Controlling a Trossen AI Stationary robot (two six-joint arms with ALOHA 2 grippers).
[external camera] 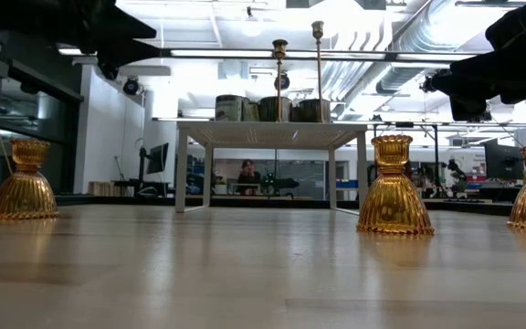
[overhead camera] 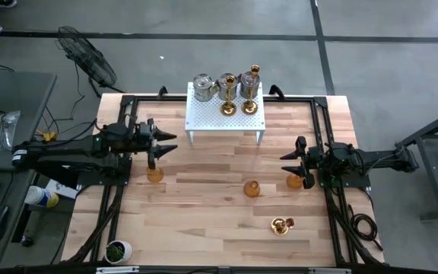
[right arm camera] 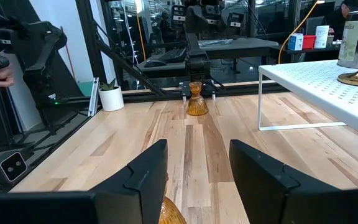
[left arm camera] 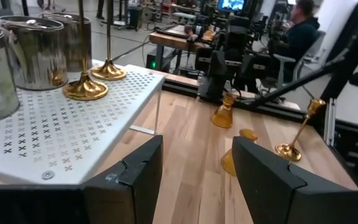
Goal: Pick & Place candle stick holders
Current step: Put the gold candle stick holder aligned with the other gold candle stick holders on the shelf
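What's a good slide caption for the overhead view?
Both open grippers, left and right, hover over amber holders beside the white stand.

Lab: exposed ceiling ducts (external camera: pixel 400 55), monitors (left arm camera: pixel 232 5), workbenches (right arm camera: pixel 229 45).

Overhead looks straight down; low looks level across the table (external camera: pixel 245 274); wrists face each other.

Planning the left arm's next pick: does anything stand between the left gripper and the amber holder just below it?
Nothing visible does. The left gripper hangs with open fingers above the amber holder, which stands alone on bare table; the white stand is off to the side.
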